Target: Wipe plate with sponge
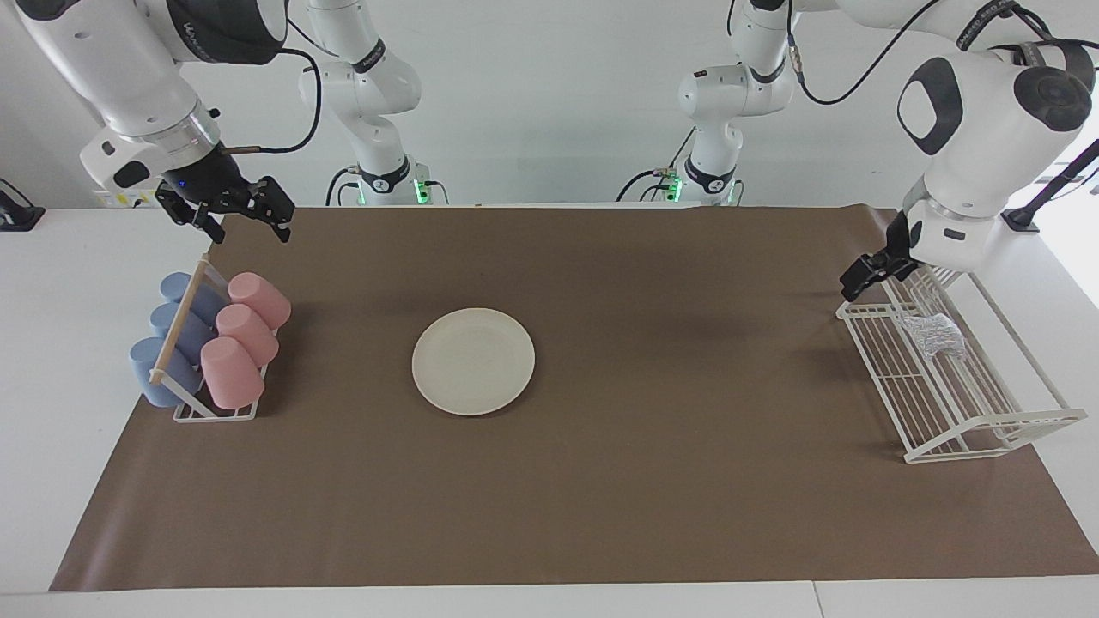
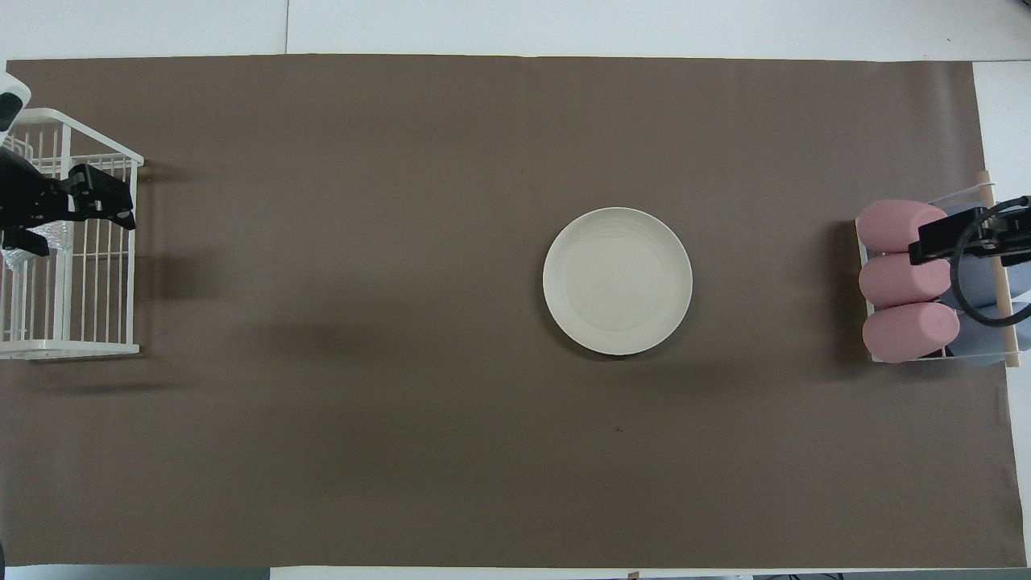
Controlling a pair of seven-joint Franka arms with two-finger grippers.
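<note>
The cream-white plate lies flat in the middle of the brown mat. The silvery mesh sponge rests in the white wire rack at the left arm's end of the table. My left gripper hangs open above the middle of the rack, just over the sponge and apart from it, holding nothing. My right gripper waits open and empty in the air over the cup rack.
A small rack holds three pink cups and three blue cups on their sides at the right arm's end. The brown mat covers most of the table.
</note>
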